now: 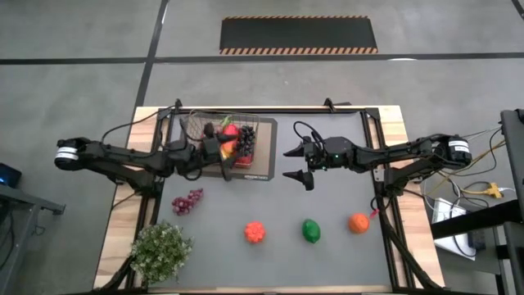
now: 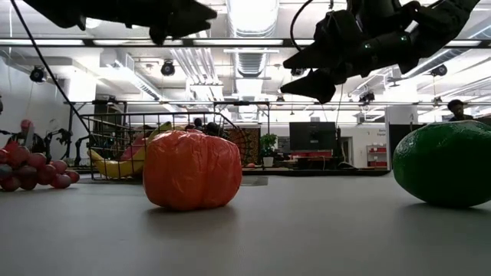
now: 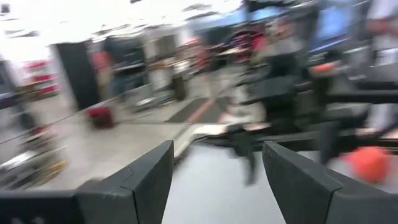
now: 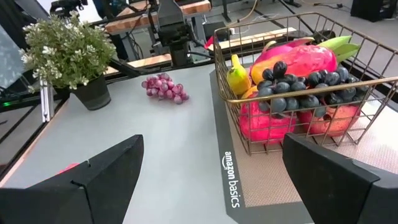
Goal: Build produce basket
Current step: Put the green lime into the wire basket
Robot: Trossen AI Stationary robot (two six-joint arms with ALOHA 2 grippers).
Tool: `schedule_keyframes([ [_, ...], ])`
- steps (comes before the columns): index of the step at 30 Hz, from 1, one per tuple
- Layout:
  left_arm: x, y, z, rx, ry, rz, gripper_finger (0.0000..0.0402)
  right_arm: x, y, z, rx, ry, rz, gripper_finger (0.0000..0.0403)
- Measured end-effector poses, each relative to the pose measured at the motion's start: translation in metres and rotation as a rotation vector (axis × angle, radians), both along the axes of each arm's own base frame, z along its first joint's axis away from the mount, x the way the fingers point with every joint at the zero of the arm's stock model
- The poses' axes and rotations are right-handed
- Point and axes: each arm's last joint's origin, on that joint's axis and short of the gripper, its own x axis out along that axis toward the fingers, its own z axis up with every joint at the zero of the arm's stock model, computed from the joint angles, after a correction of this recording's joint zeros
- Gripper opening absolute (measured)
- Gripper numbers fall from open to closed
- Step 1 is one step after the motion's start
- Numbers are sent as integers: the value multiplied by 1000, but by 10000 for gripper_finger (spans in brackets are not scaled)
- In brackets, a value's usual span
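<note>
The wire basket (image 1: 223, 135) stands on a dark mat (image 1: 260, 164) at the far left-centre. It holds a pink dragon fruit (image 4: 298, 59), black grapes (image 4: 298, 87), a banana (image 4: 237, 78) and other fruit. On the table lie purple grapes (image 1: 187, 201), a red-orange fruit (image 1: 255, 232), a green avocado (image 1: 311, 230) and an orange (image 1: 358, 222). My left gripper (image 1: 227, 157) is open and empty over the basket's near side; it also shows in its wrist view (image 3: 217, 152). My right gripper (image 1: 297, 165) is open and empty, raised to the right of the mat, facing the basket (image 4: 211, 186).
A potted green plant (image 1: 161, 250) stands at the table's near left corner. Both arms hang above the table in the low view, left (image 2: 173, 19) and right (image 2: 322, 73). Bare grey table lies between the mat and the row of loose fruit.
</note>
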Motion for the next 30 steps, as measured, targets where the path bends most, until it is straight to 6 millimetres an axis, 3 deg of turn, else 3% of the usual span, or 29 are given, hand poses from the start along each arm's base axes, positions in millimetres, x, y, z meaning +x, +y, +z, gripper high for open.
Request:
schedule_keyframes([
  [10,8,-11,-6,7,-18,-125,228,0,2,0,64,3,-6,365],
  [19,13,-12,-10,7,-16,-129,228,2,29,0,173,24,69,365],
  [26,13,-12,-11,9,-12,-129,228,10,53,8,205,272,127,365],
  [30,13,-12,-11,9,-11,-129,228,8,61,13,140,447,41,365],
])
